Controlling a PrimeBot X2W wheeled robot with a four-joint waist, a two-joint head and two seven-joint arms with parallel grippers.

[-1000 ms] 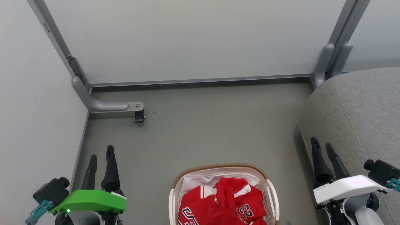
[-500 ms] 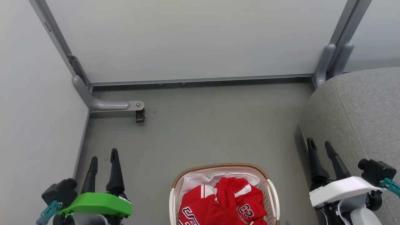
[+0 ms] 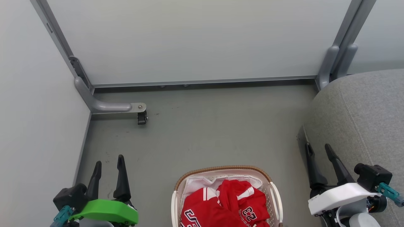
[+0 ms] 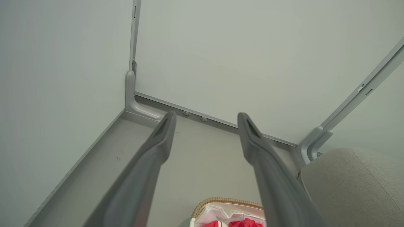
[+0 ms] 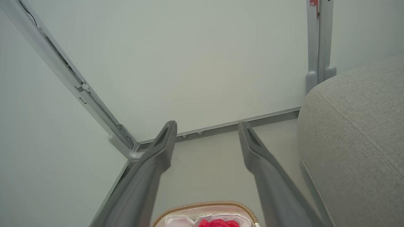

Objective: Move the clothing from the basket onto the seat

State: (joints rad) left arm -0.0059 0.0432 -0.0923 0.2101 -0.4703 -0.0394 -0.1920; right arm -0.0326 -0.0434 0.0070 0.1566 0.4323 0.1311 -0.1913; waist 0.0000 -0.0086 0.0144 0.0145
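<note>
1. At 6 o'clock in the head view, nearest the robot, the clothing (image 3: 221, 205) lies bunched in the basket (image 3: 274, 195), on top of its white liner (image 3: 195, 184). None of it has reached the seat yet.
2. The red fabric looks light, soft and limp. It should sag and trail when lifted. The raised fold at the middle of the heap looks like the best place to pinch, well clear of the liner beneath.
3. A "23" (image 3: 249, 212) reads upside down on the cloth. The larger letters at its 8 o'clock edge are cut off by the frame and cannot be read.
4. The left gripper (image 3: 109, 159) hangs at 7 o'clock, its fingers (image 3: 121, 179) spread wide and holding nothing.
5. The right gripper (image 3: 317, 145) is at 4 o'clock, just beside the seat's front corner. Its fingers (image 3: 312, 170) are likewise parted and empty.
6. The seat (image 3: 363, 110), grey and bare, fills the 3 o'clock side.
7. Beyond lies the grey floor (image 3: 205, 126), with a small caster (image 3: 141, 118) at 10 o'clock.
8. A pale wall panel (image 3: 195, 41) stands at 12 o'clock.
9. In the right wrist view, a red label (image 5: 312, 3) on a post is too small to read.
</note>
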